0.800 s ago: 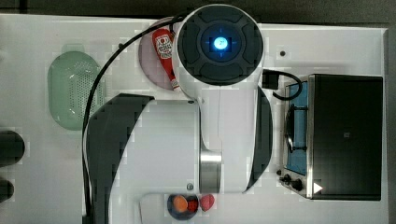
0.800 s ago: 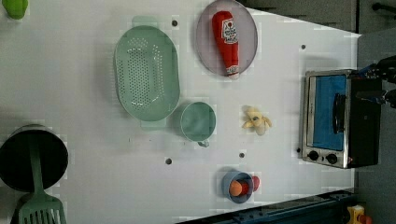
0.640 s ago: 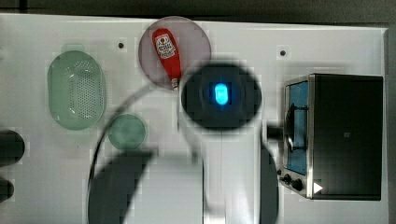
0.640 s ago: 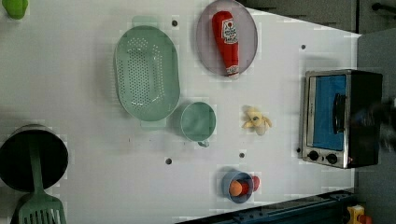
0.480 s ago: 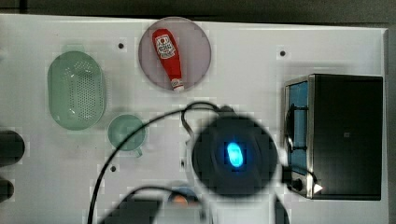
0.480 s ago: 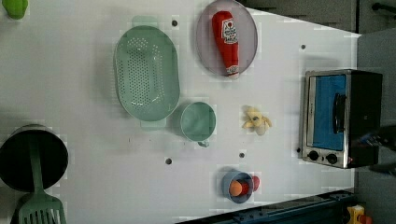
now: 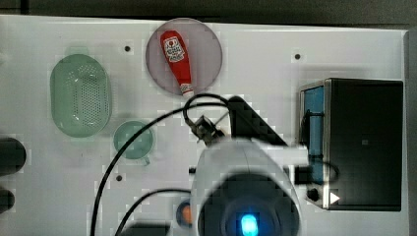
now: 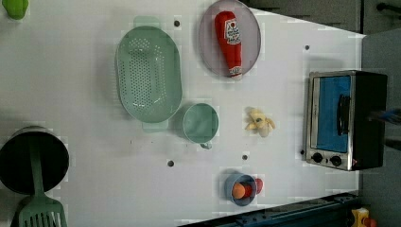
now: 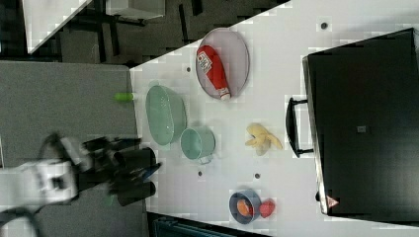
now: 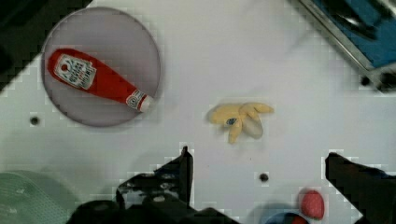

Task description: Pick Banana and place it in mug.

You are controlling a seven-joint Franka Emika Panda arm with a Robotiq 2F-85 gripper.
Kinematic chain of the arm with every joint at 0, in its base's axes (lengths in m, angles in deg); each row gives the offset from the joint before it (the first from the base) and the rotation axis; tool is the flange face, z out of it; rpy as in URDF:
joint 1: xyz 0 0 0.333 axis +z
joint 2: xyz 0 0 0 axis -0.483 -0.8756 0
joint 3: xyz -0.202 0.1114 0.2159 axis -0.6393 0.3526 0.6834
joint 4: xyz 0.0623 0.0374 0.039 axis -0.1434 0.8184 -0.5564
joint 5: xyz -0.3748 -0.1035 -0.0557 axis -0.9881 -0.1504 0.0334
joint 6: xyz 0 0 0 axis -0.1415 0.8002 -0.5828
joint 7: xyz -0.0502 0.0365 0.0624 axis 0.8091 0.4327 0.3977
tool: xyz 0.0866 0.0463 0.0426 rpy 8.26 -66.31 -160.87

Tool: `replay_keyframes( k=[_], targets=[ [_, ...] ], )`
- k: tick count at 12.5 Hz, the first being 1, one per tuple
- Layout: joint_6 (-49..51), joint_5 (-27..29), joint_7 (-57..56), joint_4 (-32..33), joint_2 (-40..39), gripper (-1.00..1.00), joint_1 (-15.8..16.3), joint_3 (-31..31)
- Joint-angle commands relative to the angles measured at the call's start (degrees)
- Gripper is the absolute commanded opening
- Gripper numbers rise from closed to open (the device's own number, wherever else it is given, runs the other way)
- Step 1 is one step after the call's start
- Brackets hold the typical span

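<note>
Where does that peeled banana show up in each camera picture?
Top view: hidden beneath the arm.
Left view: banana between mug and toaster oven.
Right view: banana, again between mug and oven.
Wrist view: banana mid-picture.
Shared landmark: ketchup bottle.

Ketchup bottle on round plate

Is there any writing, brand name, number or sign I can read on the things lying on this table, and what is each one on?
No text reads clearly enough to quote.
Red plastic ketchup bottle on the round grey plate: white label with a red mark, wording too blurred.
Peeled yellow banana: small dark sticker, unreadable.
Black-and-silver toaster oven: small red warning triangle and a grey square badge, both illegible.
</note>
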Motion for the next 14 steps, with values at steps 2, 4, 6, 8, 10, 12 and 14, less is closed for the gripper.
replay_keyframes(
  k=[2, 4, 6, 8, 10, 12, 14],
  targets=[
    [-9.9, -0.1, -20.9, 10.7, -9.8, 1.0, -0.1, -1.2],
    [-17.0, -0.1, -27.9, 13.5, -13.7, 1.0, -0.1, -1.2],
    [-24.3, -0.1, -31.8, 15.4, -18.2, 1.0, -0.1, -1.3],
    [-29.0, -0.1, -35.4, 16.3, -23.0, 1.0, -0.1, -1.3],
    [-32.1, -0.1, -38.9, 16.6, -27.5, 1.0, -0.2, -1.5],
    [-36.9, -0.1, -39.1, 16.9, -31.5, 1.0, -0.4, -1.6],
    [-40.8, -0.1, -39.1, 17.0, -34.9, 1.0, -0.4, -1.4]
  ],
)
